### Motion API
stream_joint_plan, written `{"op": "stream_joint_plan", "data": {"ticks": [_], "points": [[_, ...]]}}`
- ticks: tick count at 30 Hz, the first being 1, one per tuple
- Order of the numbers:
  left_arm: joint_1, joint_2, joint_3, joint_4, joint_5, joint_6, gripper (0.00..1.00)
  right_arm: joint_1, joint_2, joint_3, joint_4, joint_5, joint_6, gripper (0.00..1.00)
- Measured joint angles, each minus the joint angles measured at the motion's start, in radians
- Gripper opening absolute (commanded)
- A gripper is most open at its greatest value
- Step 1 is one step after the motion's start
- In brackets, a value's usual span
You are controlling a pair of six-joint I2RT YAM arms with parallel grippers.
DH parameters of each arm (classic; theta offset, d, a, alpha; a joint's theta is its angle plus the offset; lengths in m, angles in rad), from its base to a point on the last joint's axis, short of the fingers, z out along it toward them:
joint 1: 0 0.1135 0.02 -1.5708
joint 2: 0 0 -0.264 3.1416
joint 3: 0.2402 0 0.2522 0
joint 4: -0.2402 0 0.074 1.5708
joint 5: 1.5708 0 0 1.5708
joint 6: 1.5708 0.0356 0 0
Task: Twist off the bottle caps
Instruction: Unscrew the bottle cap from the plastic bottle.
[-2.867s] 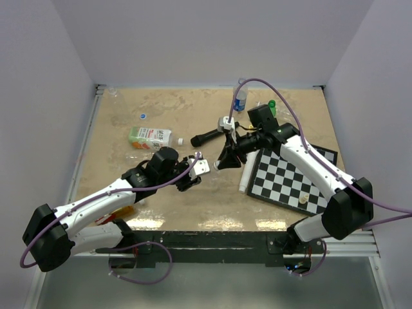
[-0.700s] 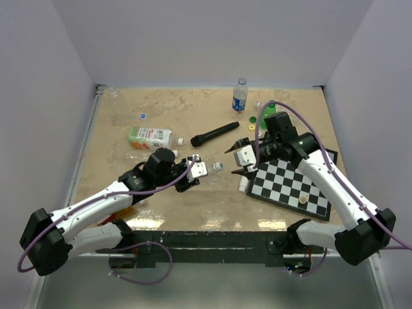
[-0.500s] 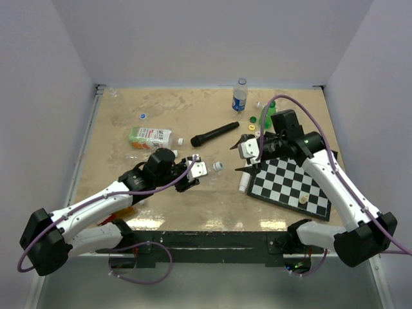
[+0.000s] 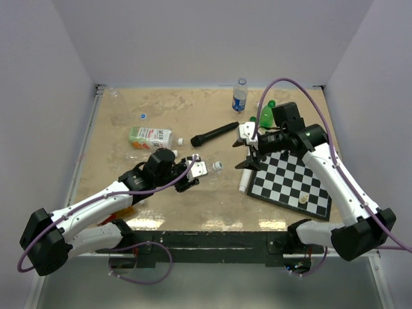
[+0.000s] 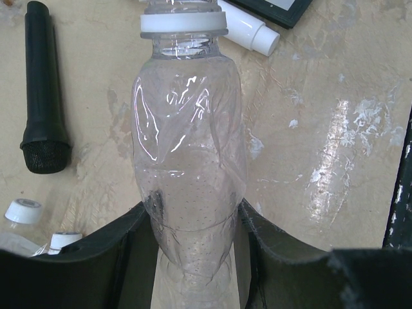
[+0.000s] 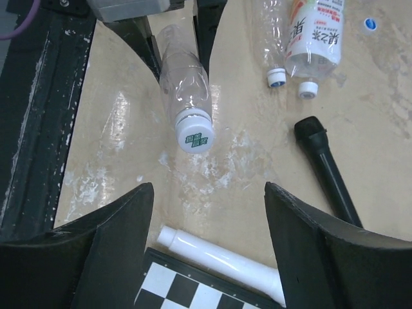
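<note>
My left gripper (image 4: 192, 174) is shut on the lower body of a clear empty bottle (image 5: 190, 148), which lies pointing right over the table. The jaws press in on both sides of it (image 5: 193, 254). A white cap with green print (image 6: 195, 135) sits on its neck (image 4: 217, 166) (image 5: 183, 22). My right gripper (image 4: 242, 154) hangs open to the right of that cap, apart from it, with nothing between its fingers (image 6: 207, 190).
A black microphone (image 4: 214, 134) and a white tube (image 4: 243, 183) lie near the chessboard (image 4: 293, 180). At the left lie a labelled bottle (image 4: 149, 136), a clear bottle (image 6: 273, 32) and a loose blue cap (image 4: 143, 116). A blue-labelled bottle (image 4: 239, 96) and a green bottle (image 4: 266, 114) stand at the back.
My right gripper has opened and drawn back to the right and away from the capped end of the bottle. The left arm and the bottle have stayed put.
</note>
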Motion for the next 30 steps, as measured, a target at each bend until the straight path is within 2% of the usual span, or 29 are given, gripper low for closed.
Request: {"op": "stream_joint_plan", "data": {"ticks": [7, 10, 16, 24, 30], "points": [[0.0, 0.0, 0.0, 0.0, -0.013, -0.004, 0.0, 0.0, 0.107, 0.056, -0.077, 0.005, 0.034, 0.92], [0.0, 0.0, 0.0, 0.0, -0.016, -0.008, 0.0, 0.0, 0.135, 0.066, -0.106, 0.006, 0.029, 0.95], [0.0, 0.008, 0.0, 0.0, -0.019, -0.009, 0.0, 0.011, 0.206, 0.072, -0.13, -0.024, 0.031, 0.95], [0.0, 0.012, 0.0, 0.0, -0.023, -0.024, 0.0, 0.075, 0.313, 0.096, -0.127, -0.068, 0.047, 0.82], [0.0, 0.015, 0.0, 0.0, -0.033, -0.027, 0.0, 0.124, 0.342, 0.106, -0.115, -0.069, 0.082, 0.61]]}}
